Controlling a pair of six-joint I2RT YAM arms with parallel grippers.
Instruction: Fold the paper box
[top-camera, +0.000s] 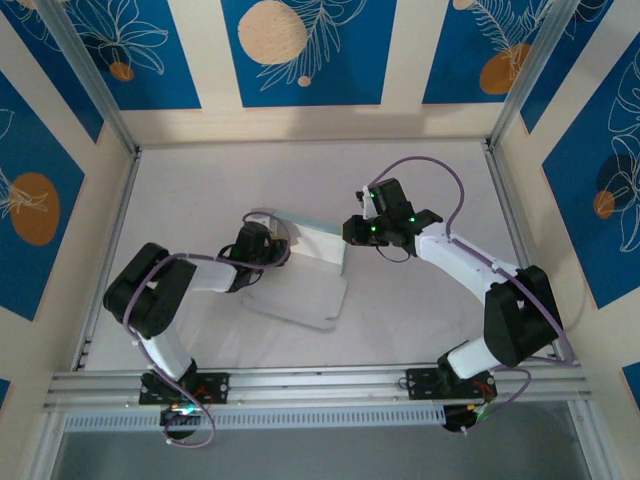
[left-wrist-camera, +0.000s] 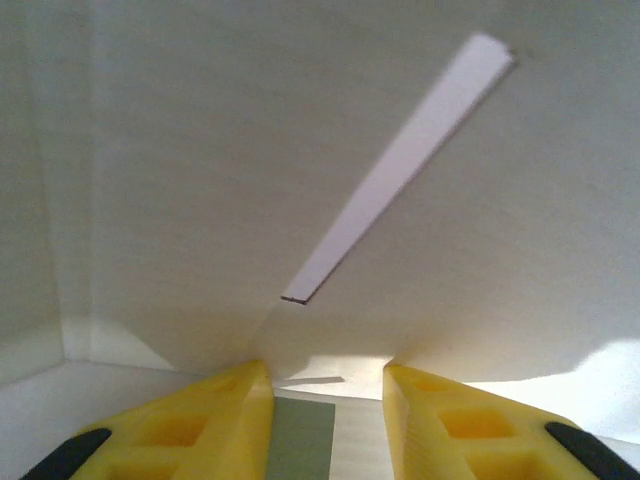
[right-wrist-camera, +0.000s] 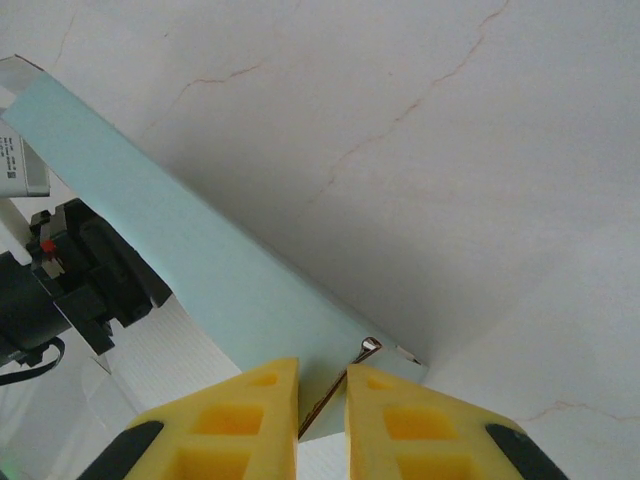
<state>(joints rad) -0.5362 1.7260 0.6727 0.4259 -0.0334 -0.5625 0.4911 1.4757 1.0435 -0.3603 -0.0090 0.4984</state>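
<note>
Top external: box (top-camera: 305, 300) mid-table, R gripper (right-wrist-camera: 322, 400) at its 3 o'clock pinching a raised panel's edge, L gripper (left-wrist-camera: 328, 415) at 9, jaws narrowly apart, hold unclear; light, floppy card, so grip edges near folds.

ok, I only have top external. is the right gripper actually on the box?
Observer: Yes, the right gripper is pinched on an edge of the box, green face toward its camera.
Operator: and the left?
Observer: The left gripper faces the white side, fingers apart, green strip in the gap. Grip unclear.
Operator: slot in sight?
Observer: A long narrow slit in the white face, straight ahead of the left gripper.
</note>
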